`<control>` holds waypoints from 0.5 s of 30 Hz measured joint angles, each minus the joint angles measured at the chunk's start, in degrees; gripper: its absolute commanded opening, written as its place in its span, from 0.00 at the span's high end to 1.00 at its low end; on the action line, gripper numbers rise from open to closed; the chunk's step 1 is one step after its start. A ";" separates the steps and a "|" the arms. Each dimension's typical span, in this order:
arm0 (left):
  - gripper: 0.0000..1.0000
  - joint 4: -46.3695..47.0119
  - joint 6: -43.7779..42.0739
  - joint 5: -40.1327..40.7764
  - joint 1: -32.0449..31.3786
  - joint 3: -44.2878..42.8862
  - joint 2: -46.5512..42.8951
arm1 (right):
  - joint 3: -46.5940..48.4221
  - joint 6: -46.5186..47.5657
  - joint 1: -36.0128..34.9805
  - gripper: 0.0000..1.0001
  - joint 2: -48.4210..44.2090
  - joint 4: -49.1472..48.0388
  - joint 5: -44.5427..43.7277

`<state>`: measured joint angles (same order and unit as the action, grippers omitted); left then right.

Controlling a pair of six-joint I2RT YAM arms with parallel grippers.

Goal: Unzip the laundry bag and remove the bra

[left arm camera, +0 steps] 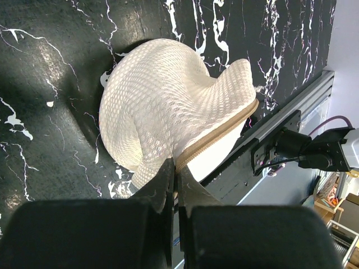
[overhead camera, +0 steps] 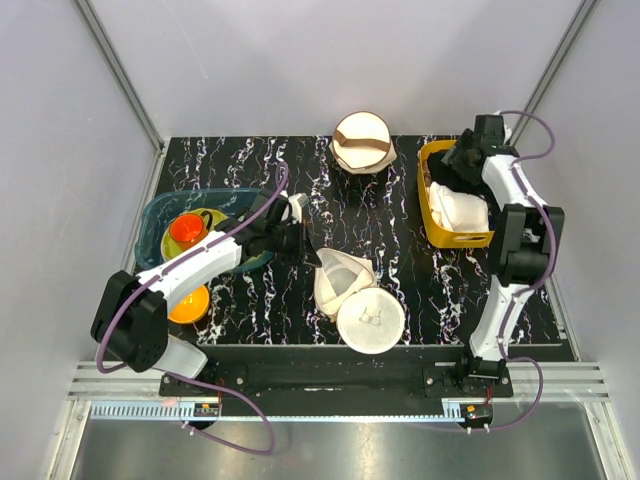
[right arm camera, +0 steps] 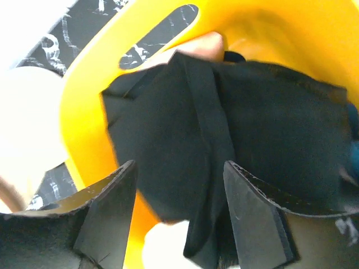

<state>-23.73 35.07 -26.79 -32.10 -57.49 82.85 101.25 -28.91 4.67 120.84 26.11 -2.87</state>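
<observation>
Top view, laundry bag (overhead camera: pixel 370 318): one, near centre; bra not discernible.
Top view, others: one brown-banded bag (overhead camera: pixel 363 142), far; one yellow basket (overhead camera: pixel 432 215), right.
Left wrist, left gripper (left arm camera: pixel 175 168): fingers pressed together at the zip edge; whether it holds the pull, cannot tell.
Left wrist, risk: the unanchored bag likely drags rather than unzips.
Right wrist, right gripper (right arm camera: pixel 179 164): spread wide, empty, over one dark garment (right arm camera: pixel 185 129).

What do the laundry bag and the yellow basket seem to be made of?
The laundry bag: soft white mesh fabric, matte; an open honeycomb weave shows, and it sags. Its zip edge looks like tan woven tape. The yellow basket: probably moulded plastic, smooth and slightly glossy, with a cut-out handle slot.
</observation>
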 measured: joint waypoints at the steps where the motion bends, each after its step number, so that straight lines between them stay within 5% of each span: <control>1: 1.00 -0.02 -0.02 0.00 -0.04 0.00 0.00 | -2.19 -0.31 0.00 0.25 -3.19 -0.44 0.66; 15: 1.00 -1.66 -0.83 0.20 -0.15 -3.63 0.26 | -24.41 -2.97 -0.24 0.07 -36.24 -5.01 4.17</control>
<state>-25.39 34.24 -26.59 -32.25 -61.12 83.11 76.84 -31.88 4.43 84.60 21.10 1.30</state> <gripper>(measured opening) 0.012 0.904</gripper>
